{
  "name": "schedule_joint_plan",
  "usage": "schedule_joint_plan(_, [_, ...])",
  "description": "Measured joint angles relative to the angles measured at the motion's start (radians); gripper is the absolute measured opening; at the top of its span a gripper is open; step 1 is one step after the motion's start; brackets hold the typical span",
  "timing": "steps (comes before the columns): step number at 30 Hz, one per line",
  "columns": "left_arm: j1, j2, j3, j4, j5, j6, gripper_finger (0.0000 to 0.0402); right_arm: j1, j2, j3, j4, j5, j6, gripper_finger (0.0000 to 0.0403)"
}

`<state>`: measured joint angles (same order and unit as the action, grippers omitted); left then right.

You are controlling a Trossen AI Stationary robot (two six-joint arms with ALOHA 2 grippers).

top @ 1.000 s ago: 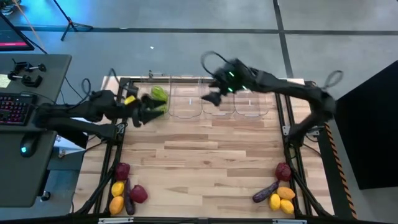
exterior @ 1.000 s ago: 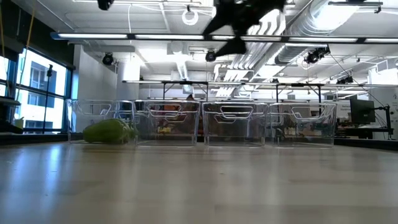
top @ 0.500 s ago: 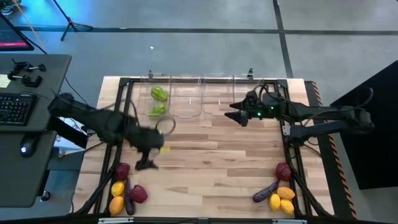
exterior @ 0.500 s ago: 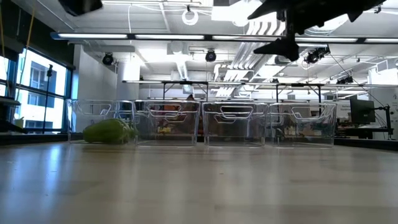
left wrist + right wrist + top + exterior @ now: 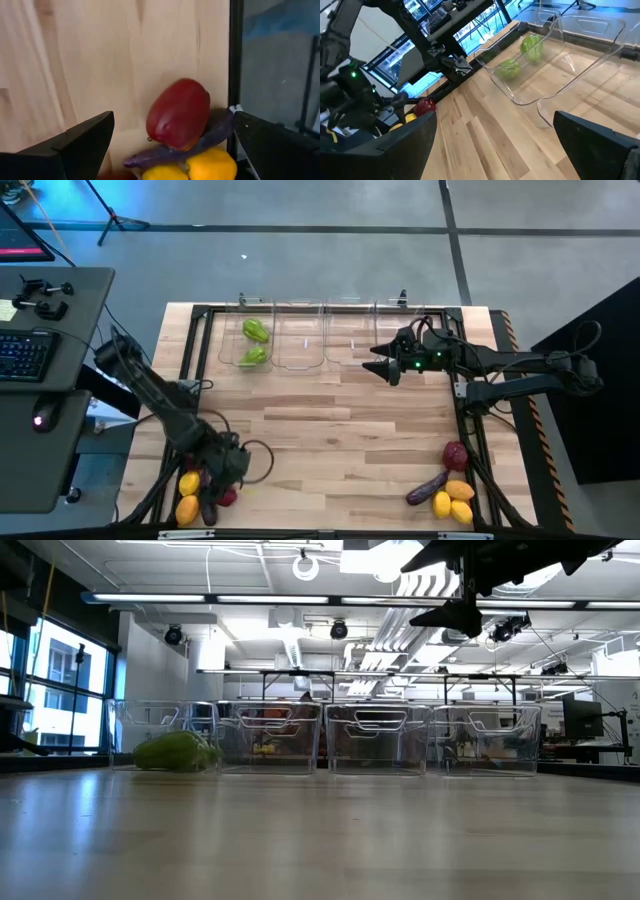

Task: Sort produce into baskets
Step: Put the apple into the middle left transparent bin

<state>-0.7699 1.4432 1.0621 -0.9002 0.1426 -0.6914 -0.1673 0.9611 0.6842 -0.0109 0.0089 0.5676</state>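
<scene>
Hovering over the front-left produce pile, left gripper (image 5: pixel 228 465) hangs w/ fingers (image 5: pixel 85 142) spread wide, nothing betw them. Left wrist view shows what the high view hides under the arm: a glossy dark red pepper-shaped piece (image 5: pixel 178 113) resting on a long purple eggplant (image 5: pixel 200 141), w/ smooth yellow pieces (image 5: pixel 210 166) touching below, all hard against the black frame rail (image 5: pixel 233 70). High view only gives that pile as red, yellow and orange blobs (image 5: pixel 188 498) at the table corner.

Back edge, L to R: four clear plastic baskets (image 5: pixel 299 340) in a row, touching or nearly so. Leftmost basket (image 5: pixel 236 340) holds two green peppers (image 5: pixel 255 330), one behind the other; low view shows just one green lump (image 5: pixel 176 751) thru the see-through wall. Other three look empty.

Right gripper (image 5: pixel 383 367) sits above the table just in front of the baskets, fingers (image 5: pixel 592 137) well apart, holding nothing. Its wrist view catches the peppers and the left arm (image 5: pixel 350 95) far off.

Front-right corner: second pile – dark red piece (image 5: pixel 455 454), eggplant (image 5: pixel 427 488), yellow/orange ones (image 5: pixel 452 500). Table (image 5: pixel 340 430) is pale wood planks. Desk w/ keyboard (image 5: pixel 22 355) stands left of the rig.
</scene>
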Motion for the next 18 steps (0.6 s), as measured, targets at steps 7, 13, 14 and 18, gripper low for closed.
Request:
schedule_joint_plan(7, [-0.070,0.099,0.000,0.061,0.001,-0.003,0.0399,0.000,0.000,0.000,-0.008,0.010,0.000,0.0392])
schedule_joint_plan(13, [-0.112,0.148,0.000,0.061,-0.053,0.003,0.0399,0.000,0.001,0.000,-0.020,0.010,0.000,0.0392])
schedule_joint_plan(14, [-0.117,0.153,0.000,0.061,-0.074,0.004,0.0399,0.000,0.001,0.000,-0.023,0.010,0.000,0.0392])
schedule_joint_plan(18, [-0.125,0.172,0.000,0.060,-0.100,-0.011,0.0399,0.000,0.001,0.000,-0.034,0.013,0.001,0.0392])
